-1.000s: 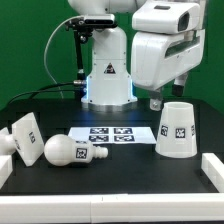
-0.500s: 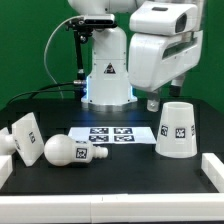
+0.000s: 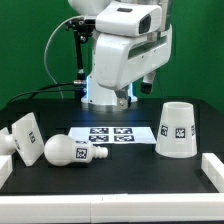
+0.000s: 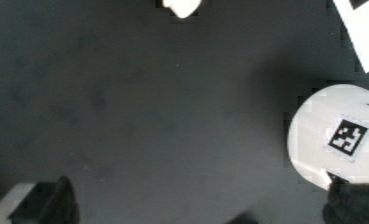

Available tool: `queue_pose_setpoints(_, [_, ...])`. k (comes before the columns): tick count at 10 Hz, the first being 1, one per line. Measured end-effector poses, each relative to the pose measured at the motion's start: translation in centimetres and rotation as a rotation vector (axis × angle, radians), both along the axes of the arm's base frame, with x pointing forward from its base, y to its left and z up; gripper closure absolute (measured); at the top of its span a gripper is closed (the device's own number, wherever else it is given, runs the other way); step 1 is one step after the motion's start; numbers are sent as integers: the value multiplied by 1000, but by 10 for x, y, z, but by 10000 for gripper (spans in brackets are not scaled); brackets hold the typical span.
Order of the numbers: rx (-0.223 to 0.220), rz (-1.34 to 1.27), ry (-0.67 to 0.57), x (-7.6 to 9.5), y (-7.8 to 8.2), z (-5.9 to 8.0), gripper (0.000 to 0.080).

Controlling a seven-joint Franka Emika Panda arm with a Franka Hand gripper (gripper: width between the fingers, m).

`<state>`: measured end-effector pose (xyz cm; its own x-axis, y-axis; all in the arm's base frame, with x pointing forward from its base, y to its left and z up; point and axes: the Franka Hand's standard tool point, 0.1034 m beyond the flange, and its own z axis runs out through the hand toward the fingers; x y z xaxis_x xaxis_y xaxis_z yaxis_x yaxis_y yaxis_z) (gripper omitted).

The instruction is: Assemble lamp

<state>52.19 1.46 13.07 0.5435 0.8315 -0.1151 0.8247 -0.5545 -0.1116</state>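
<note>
The tapered white shade (image 3: 176, 128) stands on the black table at the exterior view's right; its curved side with a tag also shows in the wrist view (image 4: 346, 140). The rounded bulb (image 3: 66, 151) lies on its side at the front left. The squarish base block (image 3: 25, 135) leans just left of the bulb. My gripper (image 3: 127, 97) hangs above the table in front of the marker board, left of the shade and touching nothing. In the wrist view the gripper (image 4: 202, 205) is open and empty, with only bare black table between its dark fingers (image 4: 48, 200).
The marker board (image 3: 113, 135) lies flat between the bulb and the shade. The white robot pedestal (image 3: 108, 75) stands at the back. White rails (image 3: 214, 166) edge the table at the front corners. A small white piece (image 4: 181, 8) shows at the wrist view's edge.
The arm has swung toward the exterior view's left, from near the shade to in front of the marker board. The lamp parts have not moved.
</note>
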Motion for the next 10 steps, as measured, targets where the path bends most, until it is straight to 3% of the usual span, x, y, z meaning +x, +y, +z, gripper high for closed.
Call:
queue_pose_setpoints(3, [1,3,4,-1,-4,-1,100])
queue_pose_setpoints(4, [11,54,13,-8,-24,-3,100])
queue_pose_setpoints(6, [34,168,22,-22,-80,-2,100])
queue_pose_setpoints(7, [33,154,27,-24,-91,-2,100])
queue_pose_setpoints(10, [34,160,29,-24,-87,-3,100])
